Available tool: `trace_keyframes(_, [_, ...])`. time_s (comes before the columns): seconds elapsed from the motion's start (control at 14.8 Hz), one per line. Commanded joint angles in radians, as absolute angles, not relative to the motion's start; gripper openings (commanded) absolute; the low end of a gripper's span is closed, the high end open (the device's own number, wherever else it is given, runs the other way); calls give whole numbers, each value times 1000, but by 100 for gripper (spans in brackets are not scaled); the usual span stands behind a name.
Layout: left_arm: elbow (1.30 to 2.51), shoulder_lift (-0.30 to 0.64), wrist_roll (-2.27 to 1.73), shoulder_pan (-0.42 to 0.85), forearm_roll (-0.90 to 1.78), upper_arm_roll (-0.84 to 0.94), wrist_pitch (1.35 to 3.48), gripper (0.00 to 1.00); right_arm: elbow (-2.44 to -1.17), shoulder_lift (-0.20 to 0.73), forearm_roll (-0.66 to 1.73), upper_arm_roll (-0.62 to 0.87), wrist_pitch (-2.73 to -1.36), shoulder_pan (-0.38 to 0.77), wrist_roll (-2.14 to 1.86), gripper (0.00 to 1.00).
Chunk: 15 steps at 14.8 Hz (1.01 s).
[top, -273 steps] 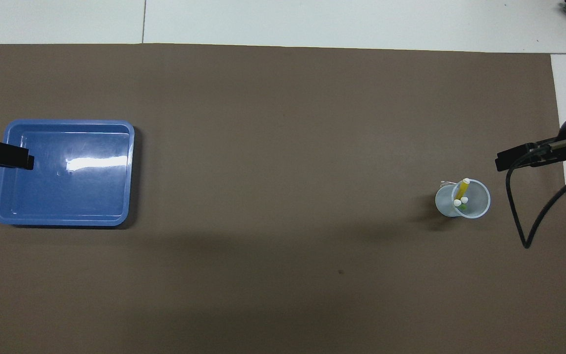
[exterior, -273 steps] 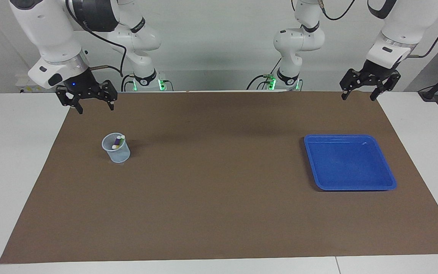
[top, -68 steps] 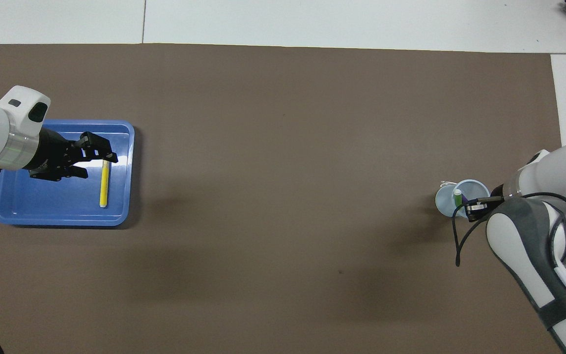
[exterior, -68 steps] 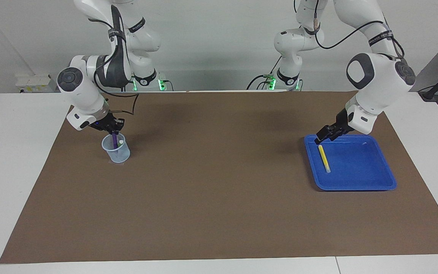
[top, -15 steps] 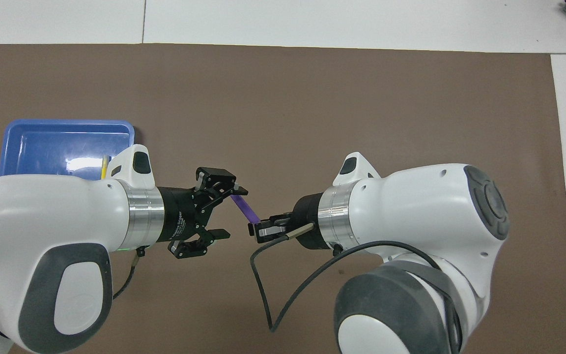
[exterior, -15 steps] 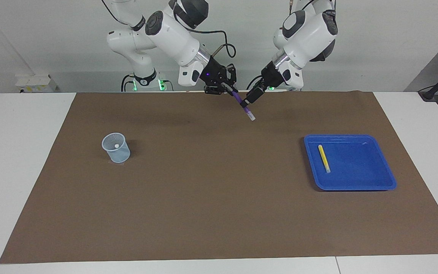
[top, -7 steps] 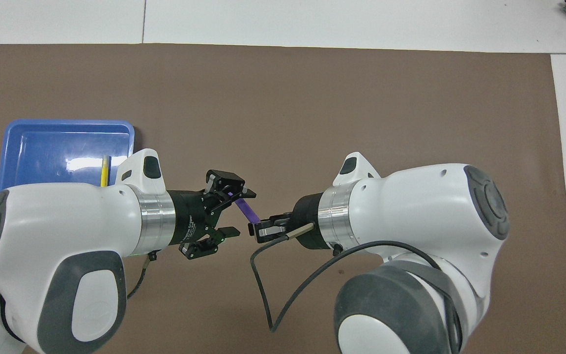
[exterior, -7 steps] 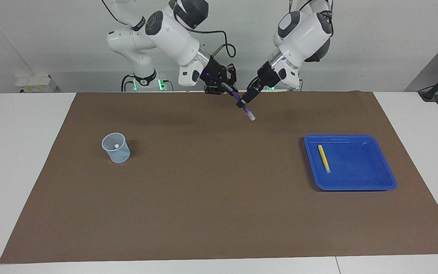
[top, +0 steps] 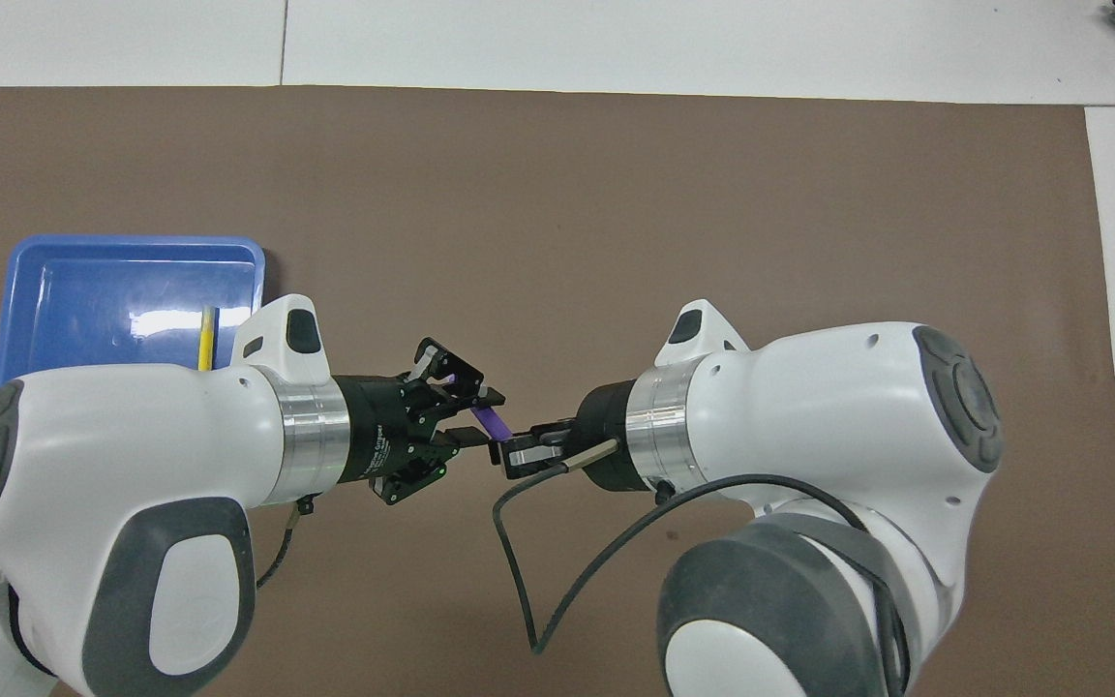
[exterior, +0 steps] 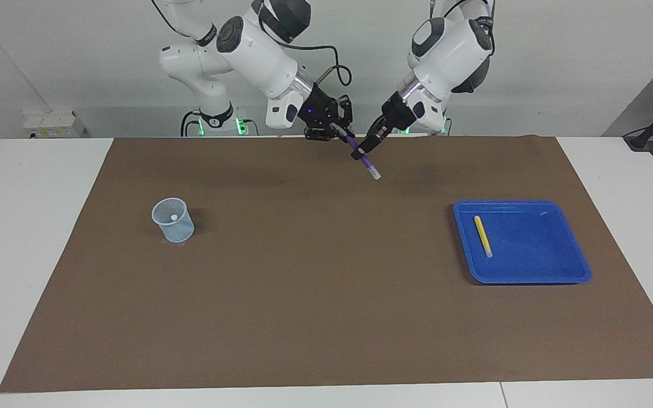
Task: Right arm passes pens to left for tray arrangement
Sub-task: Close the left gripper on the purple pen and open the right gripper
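A purple pen (exterior: 369,166) hangs slanted in the air over the middle of the mat, midway along the table, pale end down. My right gripper (exterior: 342,135), the one with the blue wrist light, is shut on its upper end. My left gripper (exterior: 364,151) is closing its fingers on the pen's middle. From overhead the two grippers meet tip to tip, the left gripper (top: 480,416) facing the right gripper (top: 509,450), with a short piece of purple pen (top: 495,423) between them. A yellow pen (exterior: 483,236) lies in the blue tray (exterior: 530,277).
A pale translucent cup (exterior: 173,220) stands on the brown mat toward the right arm's end, with one pale pen end showing inside. Overhead, both arms cover the near half of the mat, and the tray's rim (top: 132,242) and the yellow pen (top: 204,339) partly show.
Over the last second my left gripper moved in onto the purple pen and its fingers are closing around it. My right gripper stayed still, holding the pen.
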State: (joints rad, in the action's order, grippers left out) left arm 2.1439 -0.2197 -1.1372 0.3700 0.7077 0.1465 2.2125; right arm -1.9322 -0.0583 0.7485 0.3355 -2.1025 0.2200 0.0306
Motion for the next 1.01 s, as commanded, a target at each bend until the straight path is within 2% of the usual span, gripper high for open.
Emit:
trace_keyframes(0.0, [2171,-239,-1127,390,729,133,2229,0,-1924,-46,779,333,-2118,221,-2,0])
trace_keyframes(0.54, [2164,-238,-1127,388,729,133,2221,0,-1924,-46,779,333,-2112,212,9,0])
trace_keyframes(0.61, [2164,-238,-1131,388,729,133,2221,0,-1924,-46,779,333,-2109,210,11,25])
trace_keyframes(0.68, [2163,-238,-1131,388,729,133,2221,0,-1924,-48,779,331,-2109,210,14,38])
trace_keyframes(0.74, [2163,-238,-1131,388,729,133,2221,0,-1924,-48,778,330,-2112,209,15,60])
trace_keyframes(0.81, [2163,-238,-1131,388,729,133,2217,0,-1924,-48,764,327,-2112,209,6,100])
trace_keyframes(0.95, [2161,-238,-1131,387,729,133,2212,0,-1925,-49,715,325,-2099,178,3,100])
